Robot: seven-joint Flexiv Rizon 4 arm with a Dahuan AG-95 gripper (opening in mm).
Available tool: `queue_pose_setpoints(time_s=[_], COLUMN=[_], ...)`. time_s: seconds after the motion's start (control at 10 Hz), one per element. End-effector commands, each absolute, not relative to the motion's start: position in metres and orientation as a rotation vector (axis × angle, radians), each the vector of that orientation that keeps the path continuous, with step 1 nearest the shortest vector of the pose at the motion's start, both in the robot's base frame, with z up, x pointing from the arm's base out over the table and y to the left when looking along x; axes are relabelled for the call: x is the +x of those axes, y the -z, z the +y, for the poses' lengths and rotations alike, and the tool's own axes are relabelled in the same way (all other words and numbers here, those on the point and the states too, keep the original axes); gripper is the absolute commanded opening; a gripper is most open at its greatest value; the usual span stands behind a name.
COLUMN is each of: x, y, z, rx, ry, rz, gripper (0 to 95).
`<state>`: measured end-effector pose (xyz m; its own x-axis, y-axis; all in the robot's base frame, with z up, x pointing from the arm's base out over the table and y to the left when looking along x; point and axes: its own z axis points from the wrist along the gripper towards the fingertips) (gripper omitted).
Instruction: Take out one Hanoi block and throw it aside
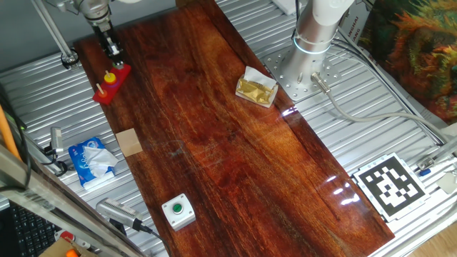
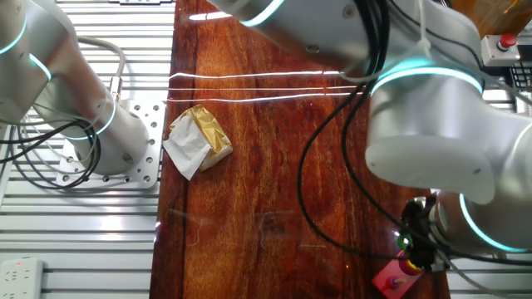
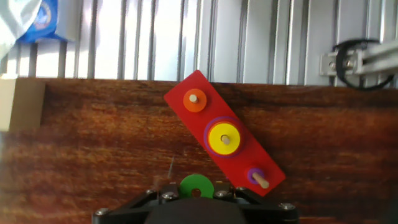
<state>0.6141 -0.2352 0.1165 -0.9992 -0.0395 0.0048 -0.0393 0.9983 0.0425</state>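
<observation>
In the hand view, the Hanoi block [image 3: 196,185] is seen as a green ring at the lower edge, directly above the dark body of the gripper [image 3: 196,198]. The fingertips are not resolved there, so it cannot be told whether the ring is clamped or how far the jaws are parted. The ring lies apart from the red base [image 3: 224,140], which is set diagonally on the wooden table [image 3: 93,149]. On the base, an orange ring [image 3: 194,99], a yellow ring [image 3: 224,139] over a purple one, and a small purple ring [image 3: 255,176] are carried on pegs.

In one fixed view, the gripper [image 1: 112,51] is placed just above the base [image 1: 112,83]; the green ring is too small to be made out. In the other fixed view, the base [image 2: 396,281] is cut off by the frame edge and the arm.
</observation>
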Motion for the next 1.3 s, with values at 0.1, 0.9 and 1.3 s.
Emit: queue_pose_setpoints(time_s=[0.1, 0.9, 1.3], x=[0.614, 0.617, 0.621], y=[-0.116, -0.111, -0.103], z=[-0.229, -0.225, -0.215], rx=[-0.025, -0.222, -0.191], ry=[0.104, 0.310, 0.273], rz=[-3.126, -3.126, -3.150], gripper=[19.0, 19.0, 19.0])
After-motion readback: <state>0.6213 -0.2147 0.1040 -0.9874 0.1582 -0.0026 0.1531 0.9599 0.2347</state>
